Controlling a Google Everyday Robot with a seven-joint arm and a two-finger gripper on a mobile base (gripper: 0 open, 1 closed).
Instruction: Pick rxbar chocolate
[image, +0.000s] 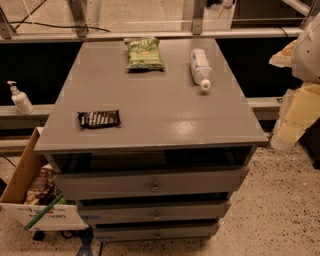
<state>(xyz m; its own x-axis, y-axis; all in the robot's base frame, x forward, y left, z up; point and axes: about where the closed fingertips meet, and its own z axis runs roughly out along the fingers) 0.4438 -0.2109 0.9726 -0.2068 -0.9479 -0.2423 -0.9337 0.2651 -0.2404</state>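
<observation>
Nearest, at the lower left of the frame, one cardboard box (20, 175) sits beside three drawers (150, 185). One rxbar chocolate (99, 119) lies flat at centre left on the table (165, 115), untouched, so this looks like the approach step. The gripper (299, 112) hangs at the right edge, well apart from the bar; it is open. Next it likely must cross leftward and descend over the bar. Farther up, one white bottle (200, 67) and one green bag (144, 53).

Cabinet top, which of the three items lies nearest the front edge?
The rxbar chocolate, the dark wrapper at front left; the green snack bag and white bottle lie at the back. The pincer hangs to the right of the cabinet.
</observation>
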